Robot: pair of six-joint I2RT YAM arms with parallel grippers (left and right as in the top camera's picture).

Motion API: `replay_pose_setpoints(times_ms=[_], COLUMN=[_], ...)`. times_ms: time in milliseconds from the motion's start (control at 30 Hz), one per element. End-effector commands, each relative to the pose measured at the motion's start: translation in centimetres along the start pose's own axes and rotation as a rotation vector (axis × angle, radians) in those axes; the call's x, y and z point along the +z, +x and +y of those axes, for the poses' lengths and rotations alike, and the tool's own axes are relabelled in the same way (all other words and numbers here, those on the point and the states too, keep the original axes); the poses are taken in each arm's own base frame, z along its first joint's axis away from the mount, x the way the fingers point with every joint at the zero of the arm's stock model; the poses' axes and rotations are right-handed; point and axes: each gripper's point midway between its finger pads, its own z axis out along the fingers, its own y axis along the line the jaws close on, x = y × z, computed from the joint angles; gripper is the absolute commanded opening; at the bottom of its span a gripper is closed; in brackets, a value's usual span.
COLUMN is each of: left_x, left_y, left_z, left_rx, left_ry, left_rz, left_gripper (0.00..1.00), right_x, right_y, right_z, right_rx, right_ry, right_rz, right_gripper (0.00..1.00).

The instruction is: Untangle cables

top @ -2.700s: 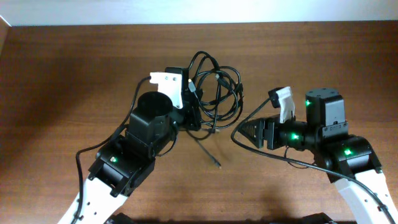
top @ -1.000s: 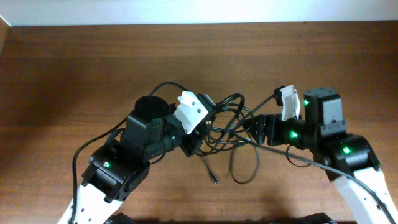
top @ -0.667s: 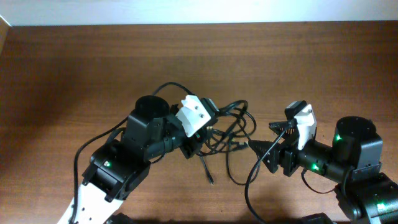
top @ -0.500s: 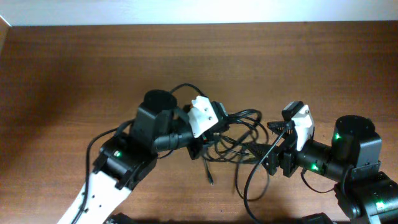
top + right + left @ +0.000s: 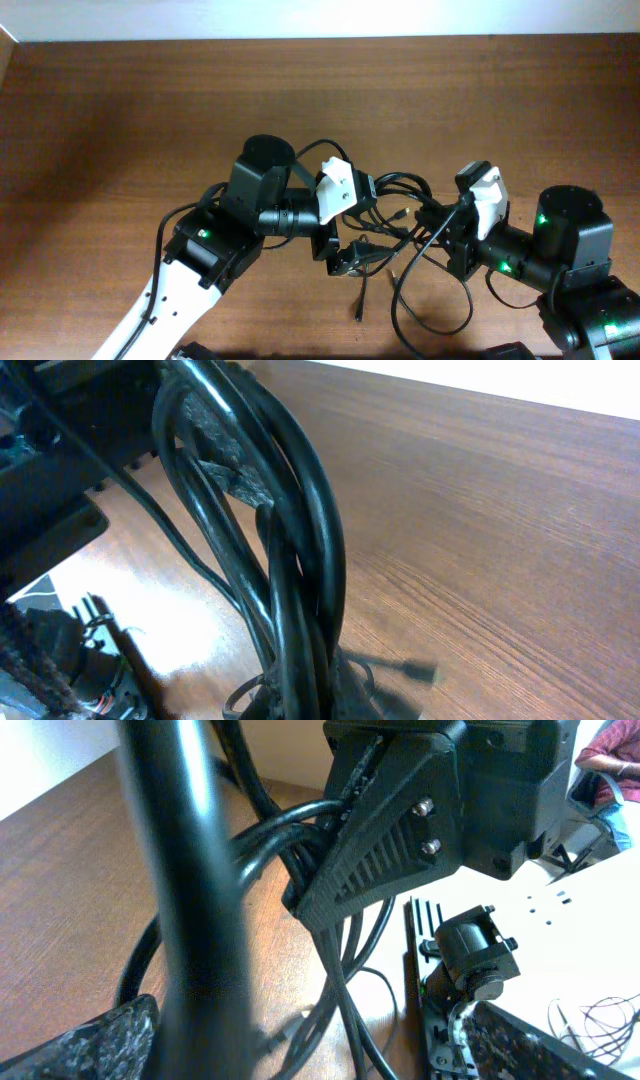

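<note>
The cables (image 5: 398, 186) are a tangle of thin black cords hanging between my two grippers over the middle of the table. One loop (image 5: 432, 305) sags toward the front edge, and a plug end (image 5: 358, 306) trails below. My left gripper (image 5: 346, 246) is open, its speckled fingers (image 5: 112, 1042) wide apart with cords (image 5: 350, 970) running loosely between them. My right gripper (image 5: 434, 222) faces it closely and is shut on a bundle of the cables (image 5: 292, 540). A small plug (image 5: 420, 673) hangs in the air behind that bundle.
The brown wooden table (image 5: 120, 110) stretches around both arms. Thicker black cords (image 5: 160, 255) run along the left arm. The two grippers stand nearly nose to nose at mid-table.
My left gripper slid right and its jaws opened, letting go of the cables. My right gripper moved in and shut on the bundle. The tangle shifted right and toward the front.
</note>
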Motion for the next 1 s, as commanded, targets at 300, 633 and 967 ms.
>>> replay_pose_setpoints(times_ms=[300,633,967], left_x=[-6.2,-6.0,-1.5], left_y=[1.0,-0.8,1.1], left_z=[5.3,1.8,-0.3], left_rx=[-0.113,0.172,0.167], left_ry=[-0.565,-0.405,-0.073], left_rz=[0.089,0.067,0.079], left_gripper=[0.99,0.99,0.61], right_x=[-0.8,-0.3,-0.9], right_y=[0.1,1.4,1.9], right_z=[-4.5,1.3,4.9], right_rx=[0.126,-0.157,-0.235], right_ry=[0.265,-0.079,-0.290], right_rz=[-0.012,0.048,0.033], right_gripper=[0.04,0.04,0.04])
